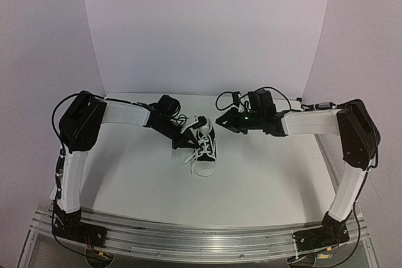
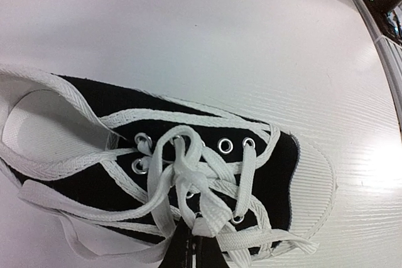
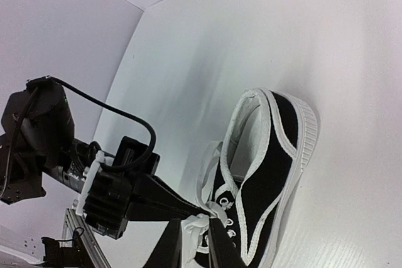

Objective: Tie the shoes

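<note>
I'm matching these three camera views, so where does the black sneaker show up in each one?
Top external: sneaker near picture centre, toe toward the bottom.
Left wrist: sneaker fills the lower half, toe right.
Right wrist: sneaker lower right, heel toward the top.
Shared landmark: its white laces.

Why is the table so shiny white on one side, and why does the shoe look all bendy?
Left wrist view: glare washes out the white table beside the toe of the small black canvas sneaker with white laces, and the wide lens bulges it. Top view: soft, even light, faint shadows.
</note>
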{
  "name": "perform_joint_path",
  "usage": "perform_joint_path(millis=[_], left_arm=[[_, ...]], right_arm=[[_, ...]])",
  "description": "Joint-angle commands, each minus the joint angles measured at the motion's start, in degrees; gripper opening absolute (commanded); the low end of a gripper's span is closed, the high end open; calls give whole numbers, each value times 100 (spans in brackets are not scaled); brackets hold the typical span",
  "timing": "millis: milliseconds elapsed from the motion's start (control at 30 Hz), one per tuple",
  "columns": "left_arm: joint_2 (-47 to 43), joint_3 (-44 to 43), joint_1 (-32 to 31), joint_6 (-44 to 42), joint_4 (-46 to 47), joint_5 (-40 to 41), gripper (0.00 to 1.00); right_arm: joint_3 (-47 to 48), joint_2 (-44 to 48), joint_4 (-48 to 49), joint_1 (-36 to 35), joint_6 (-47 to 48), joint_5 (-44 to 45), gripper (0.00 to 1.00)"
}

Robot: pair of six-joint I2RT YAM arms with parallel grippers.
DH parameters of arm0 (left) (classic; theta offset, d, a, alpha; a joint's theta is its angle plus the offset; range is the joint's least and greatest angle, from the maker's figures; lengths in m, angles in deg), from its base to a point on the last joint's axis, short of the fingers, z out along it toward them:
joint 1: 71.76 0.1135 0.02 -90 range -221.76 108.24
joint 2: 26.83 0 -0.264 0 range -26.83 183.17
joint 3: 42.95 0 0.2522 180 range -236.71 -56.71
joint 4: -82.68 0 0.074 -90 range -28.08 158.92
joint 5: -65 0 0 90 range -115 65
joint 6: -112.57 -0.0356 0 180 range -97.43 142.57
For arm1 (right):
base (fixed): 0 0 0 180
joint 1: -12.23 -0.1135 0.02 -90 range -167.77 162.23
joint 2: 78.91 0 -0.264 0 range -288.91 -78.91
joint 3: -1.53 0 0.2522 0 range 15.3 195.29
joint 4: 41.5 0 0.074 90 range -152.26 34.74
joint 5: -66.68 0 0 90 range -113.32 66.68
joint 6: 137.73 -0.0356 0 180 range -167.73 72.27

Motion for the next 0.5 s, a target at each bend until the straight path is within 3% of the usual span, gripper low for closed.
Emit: perform_joint_path(millis=[0, 133, 200, 333, 467], left_arm=[[-94, -177, 23, -118, -322, 66, 0], [-185, -88, 63, 70, -264, 139, 0], [-257, -32, 145, 325, -118, 90, 0], [-479, 272, 364, 750, 383, -381, 0], [-559, 370, 380, 652, 403, -585, 0]], right_arm=[[866, -352, -1538, -48, 557, -50, 14], [1065, -614, -1534, -77, -164, -266, 29], [1312, -771, -1585, -228, -99, -274, 34], [1561, -1030, -1622, -303, 195, -262, 30], [1812, -1298, -1888, -302, 409, -467, 28]])
